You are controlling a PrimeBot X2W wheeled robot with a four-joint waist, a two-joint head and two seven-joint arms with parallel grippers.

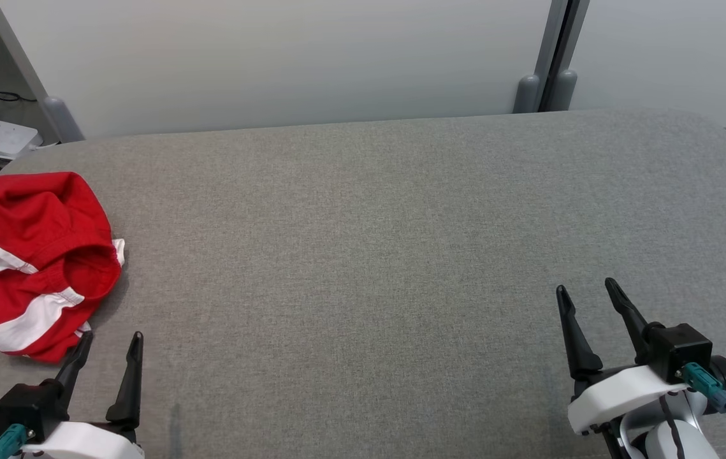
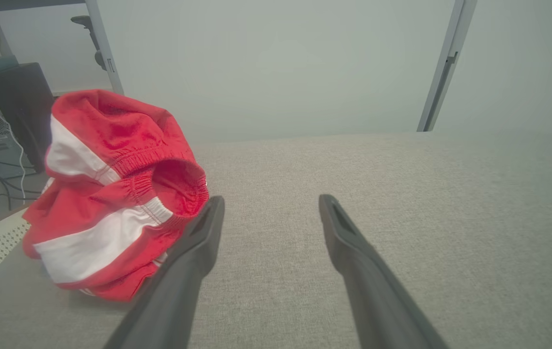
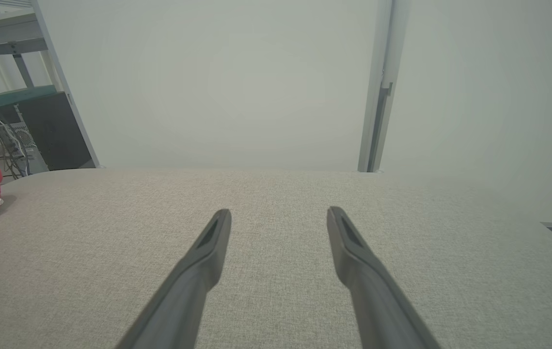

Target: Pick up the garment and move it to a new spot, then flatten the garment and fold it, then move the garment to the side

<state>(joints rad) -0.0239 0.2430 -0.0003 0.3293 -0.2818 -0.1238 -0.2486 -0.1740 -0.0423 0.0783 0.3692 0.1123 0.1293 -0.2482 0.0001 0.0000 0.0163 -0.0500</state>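
Spanning the head view from side to side, the grey fabric-covered table (image 1: 401, 223) carries the red garment (image 1: 31, 261) with white stripes, bunched in a heap at its left edge. The heap runs a little longer from far to near than across, with its elastic waistband gaping toward the middle of the table. It lies just ahead and to the left of the left gripper (image 1: 112, 336), whose jaws are spread wide and empty. In the left wrist view one fingertip (image 2: 215, 206) sits at the garment's (image 2: 111, 203) near hem; contact cannot be told. The right gripper (image 1: 586, 287), likewise spread and empty, hovers well apart on the opposite side. The left arm is plainly the nearer for the pick-up.
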